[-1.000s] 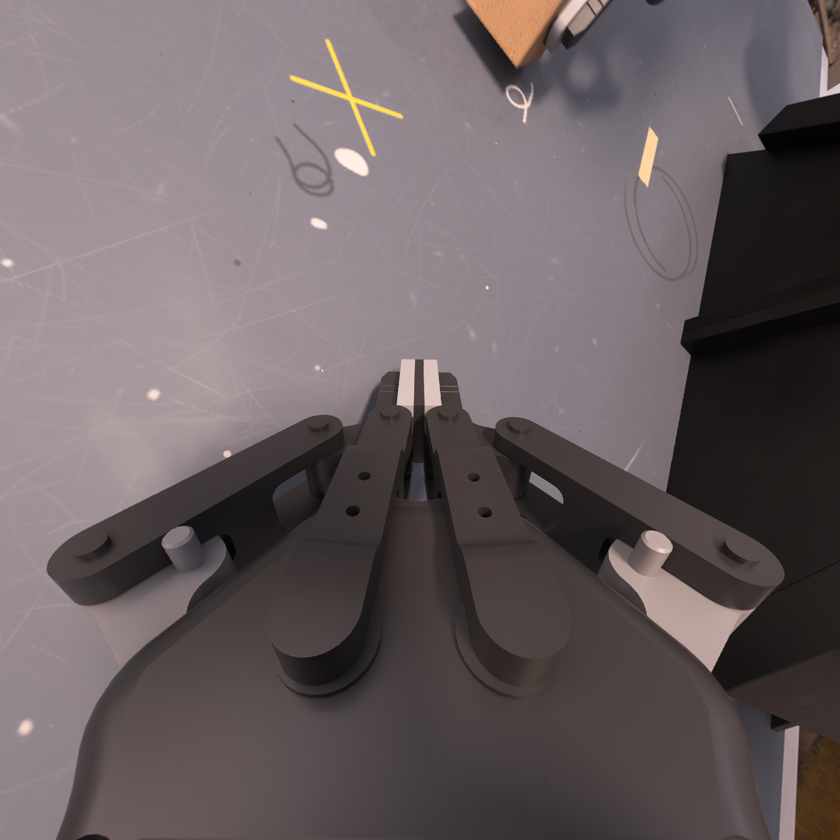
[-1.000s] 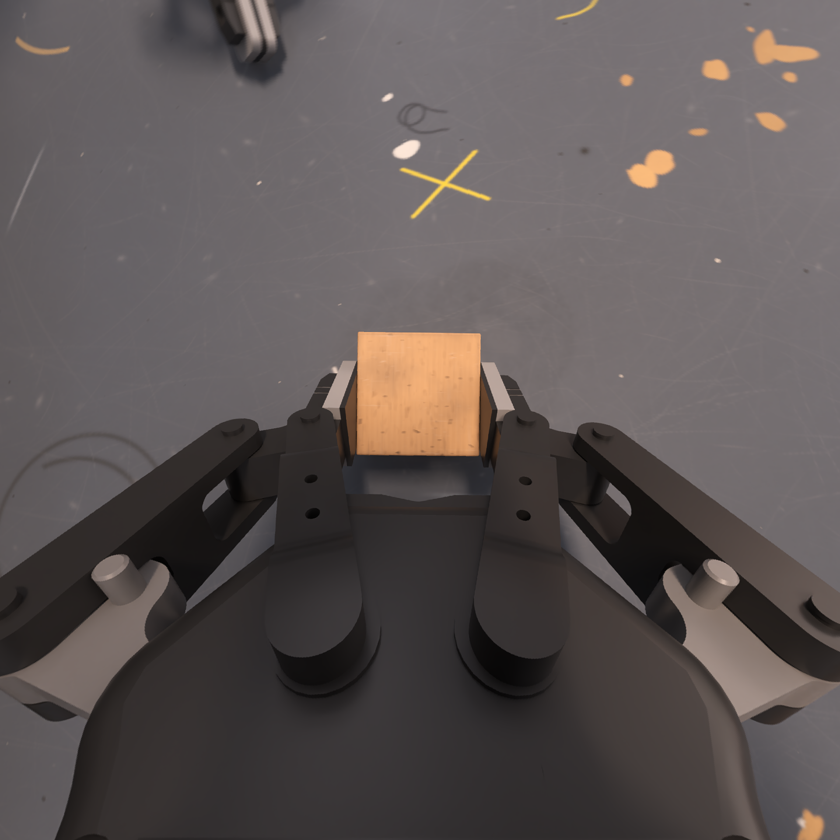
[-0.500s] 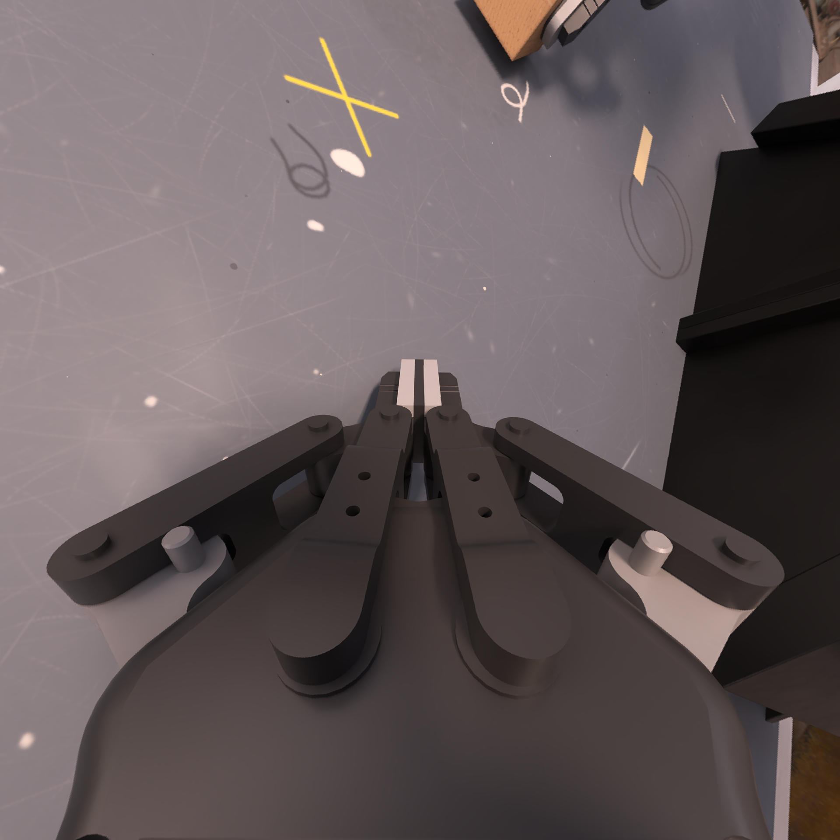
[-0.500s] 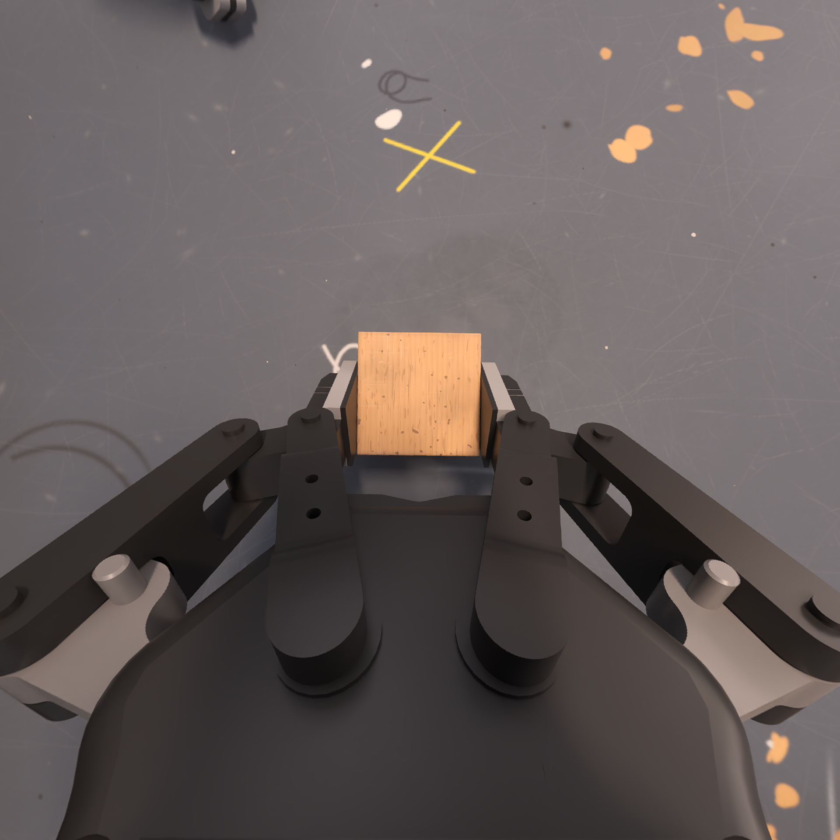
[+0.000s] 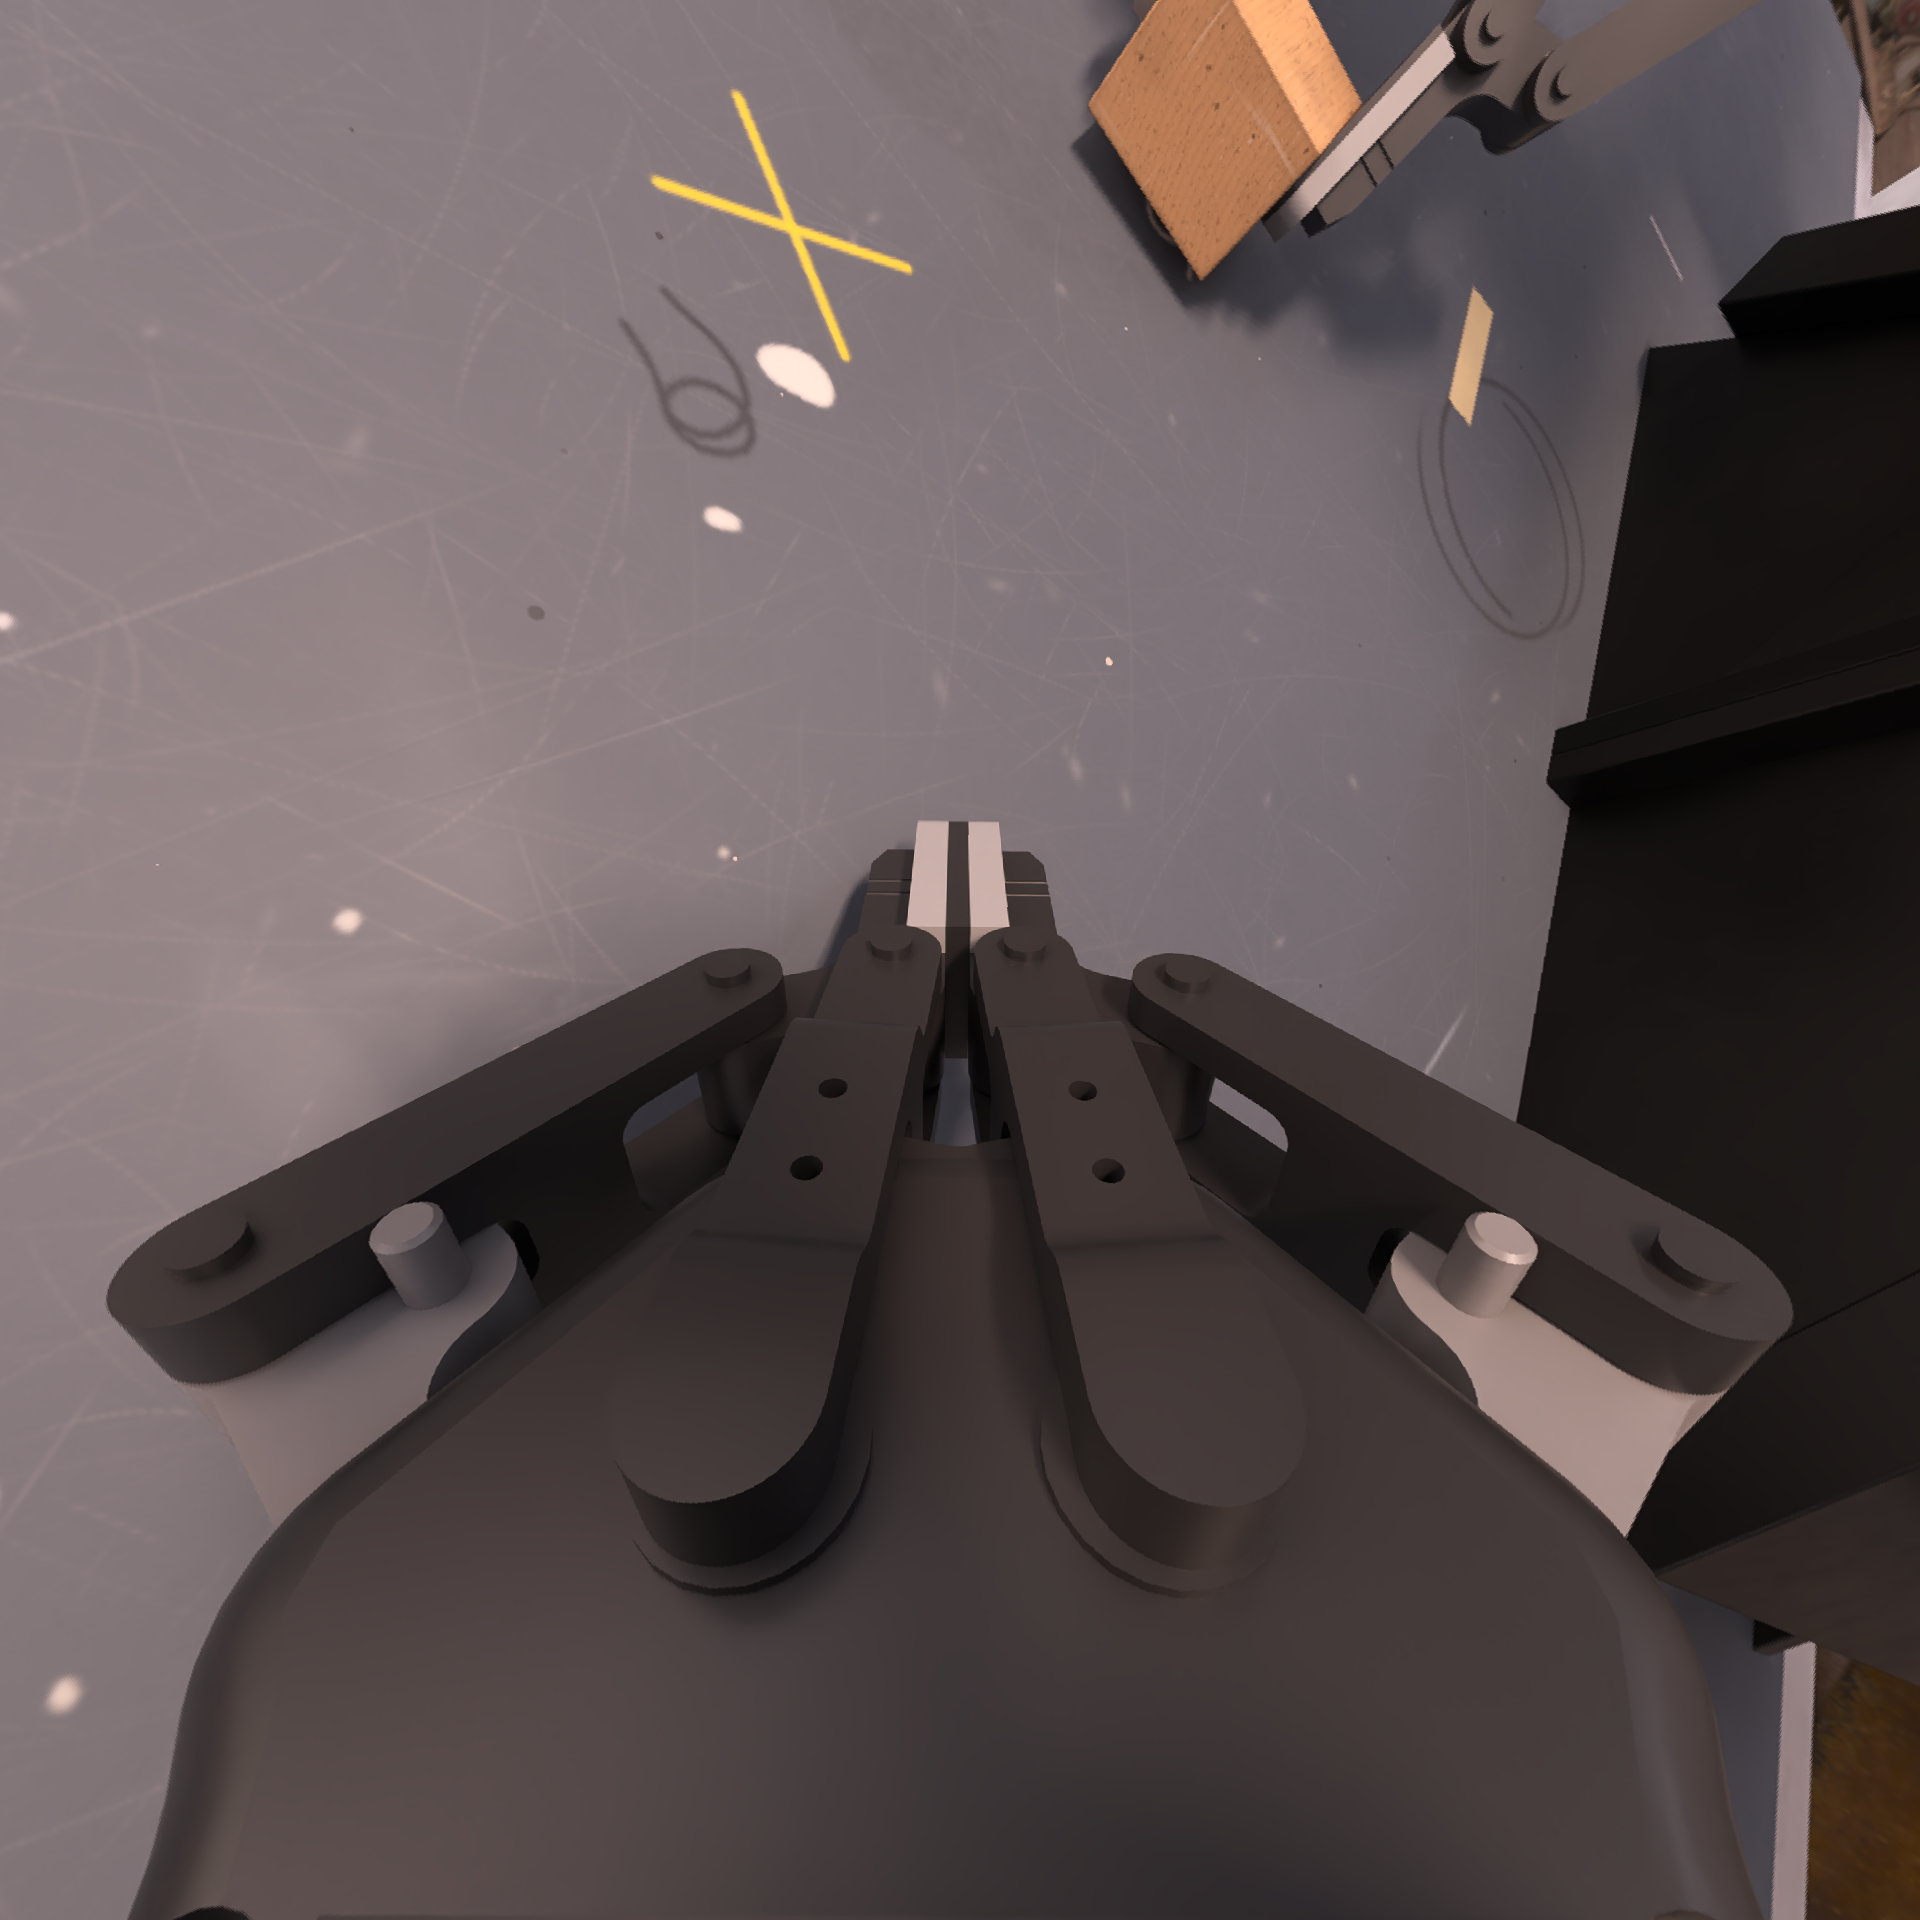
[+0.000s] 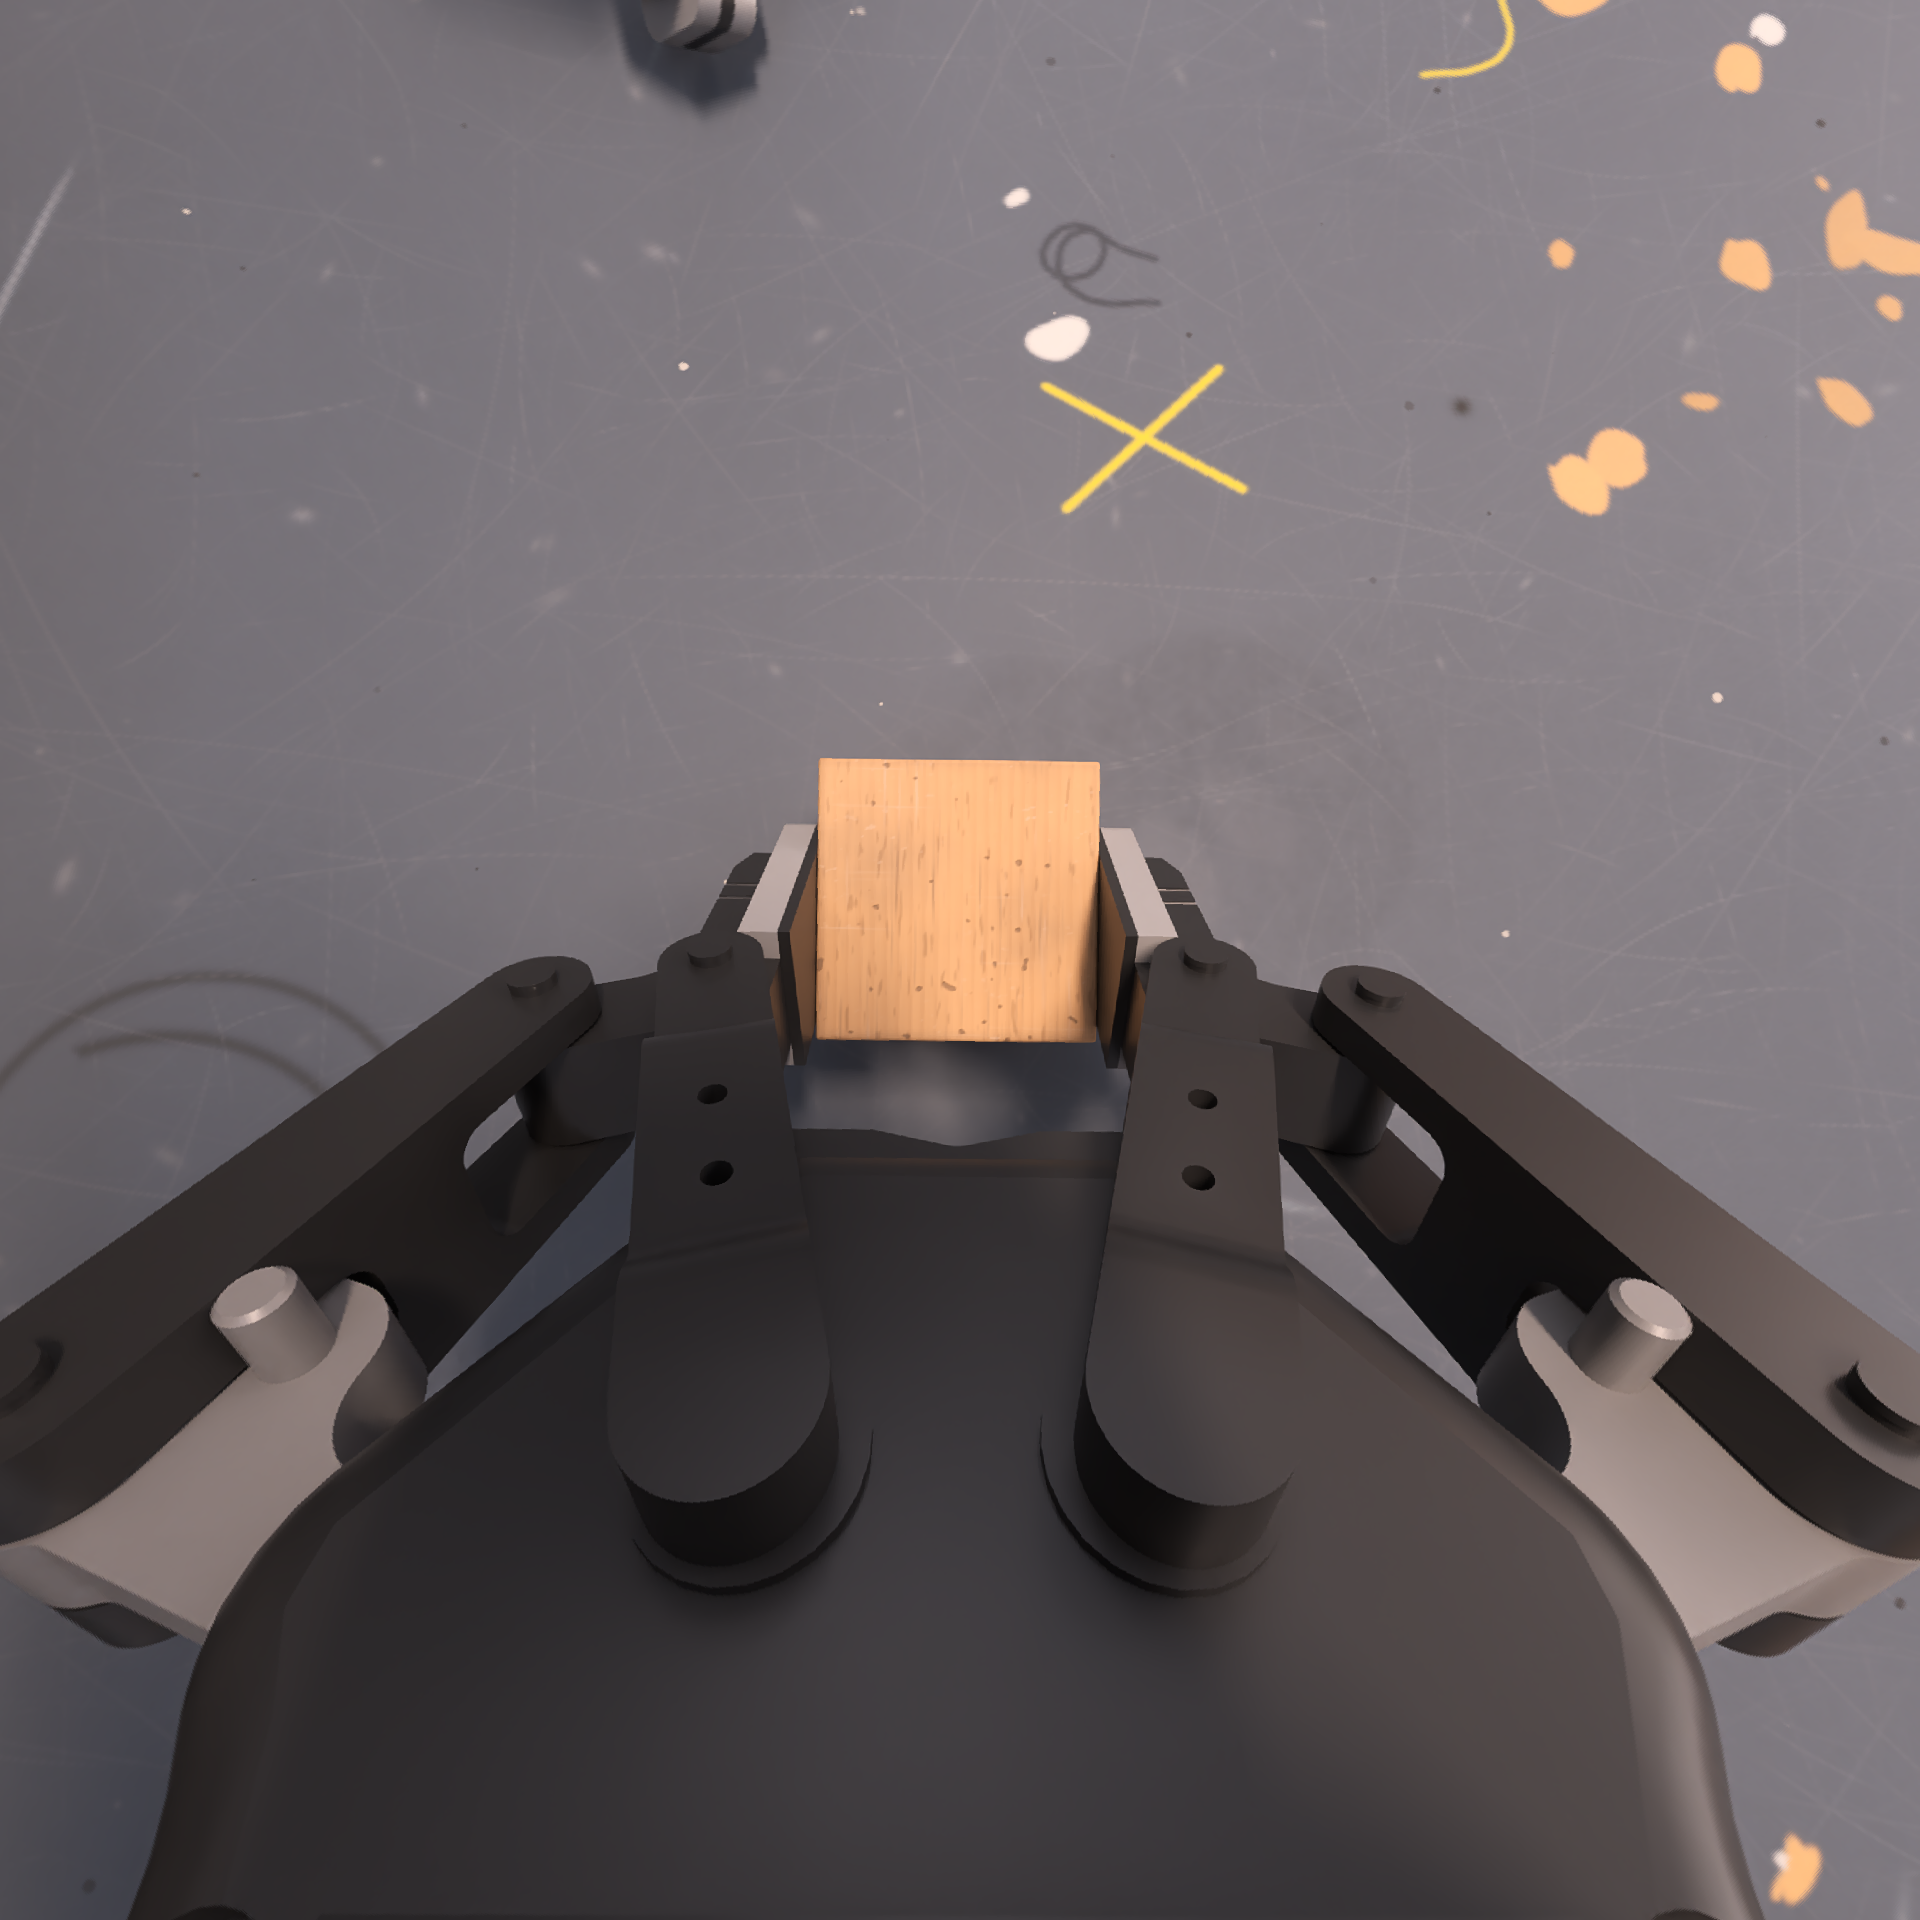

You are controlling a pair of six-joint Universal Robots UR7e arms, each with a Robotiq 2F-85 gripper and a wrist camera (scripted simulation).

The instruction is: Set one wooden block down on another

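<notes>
Right gripper [image 6: 956, 914] clamps a light tan wooden cube [image 6: 956, 900] — held above the table.

The cube sits squarely between the pale pads, over the scratched grey tabletop [image 6: 416, 623], well short of a yellow painted cross [image 6: 1143, 438]. The left gripper [image 5: 957, 875] has its jaws pressed together on nothing — beside a black box [image 5: 1745, 935].

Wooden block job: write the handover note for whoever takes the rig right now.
Right gripper: shut on a wooden block, held clear above the grey table.
Left gripper: shut, empty, hovering over bare table beside a black box.
Second block: not visible in either view.
Marks: a yellow cross lies ahead of the held block, to its right.
Done: block picked up.
Left: find the other block, set this one on it, release.
</notes>
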